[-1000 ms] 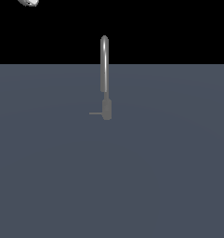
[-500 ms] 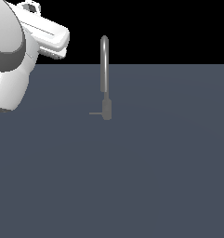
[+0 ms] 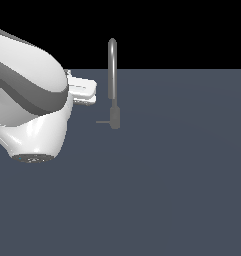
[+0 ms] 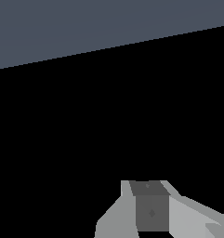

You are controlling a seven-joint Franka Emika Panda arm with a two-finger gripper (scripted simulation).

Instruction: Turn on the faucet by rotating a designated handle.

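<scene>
The faucet [image 3: 112, 75] is a thin grey arched spout on a short thicker base, standing on the dark grey surface near the middle of the exterior view. Its handle [image 3: 102, 121] is a thin rod sticking out of the base toward the exterior view's left. My white arm [image 3: 32, 105] fills that view's left side, and a flat white end part [image 3: 83, 90] reaches toward the spout, above the handle and apart from it. In the wrist view my gripper [image 4: 149, 186] shows as grey fingers pressed together with no gap, holding nothing. That view shows neither faucet nor handle.
The dark grey surface [image 3: 172, 180] spreads over the lower exterior view up to a straight far edge, with black beyond. In the wrist view only a band of the same surface [image 4: 85, 28] shows against black.
The arm has swung in from the exterior view's upper left corner, down and toward the faucet, and now looms much larger. Faucet and handle have not moved.
</scene>
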